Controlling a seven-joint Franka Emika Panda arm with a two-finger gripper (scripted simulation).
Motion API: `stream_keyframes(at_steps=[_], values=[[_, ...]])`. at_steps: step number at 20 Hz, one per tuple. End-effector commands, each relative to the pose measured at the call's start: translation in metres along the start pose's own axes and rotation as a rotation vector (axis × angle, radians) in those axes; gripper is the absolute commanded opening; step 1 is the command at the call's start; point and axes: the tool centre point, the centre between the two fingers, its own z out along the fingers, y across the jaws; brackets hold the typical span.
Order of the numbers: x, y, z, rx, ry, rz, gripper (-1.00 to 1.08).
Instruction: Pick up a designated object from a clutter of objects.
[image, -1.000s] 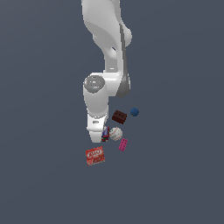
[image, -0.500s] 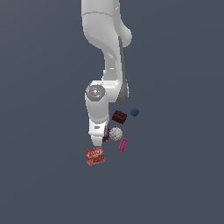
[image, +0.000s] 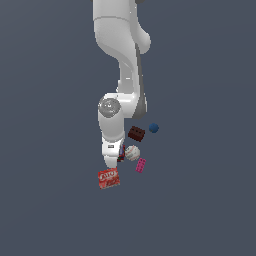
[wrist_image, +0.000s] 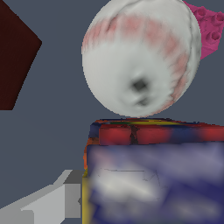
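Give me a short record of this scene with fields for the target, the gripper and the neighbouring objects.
target: multicoloured cube, filling the near part of the wrist view, mostly hidden behind the arm in the exterior view
gripper: gripper lowered at the cube, one finger visible beside it; jaw state cannot be told
nearest neighbour: white ball, right next to the cube
other items: dark brown studded brick, blue ball, pink brick, red packet
surface: plain grey floor
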Motion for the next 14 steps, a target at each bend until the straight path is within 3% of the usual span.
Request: stream_keyframes(at_steps=[1,14], values=[[0.000,-0.001,0.001,0.002,0.000,0.000,-1.00],[0.004,-0.001,-0.027,0.000,0.000,0.000,-1.00]])
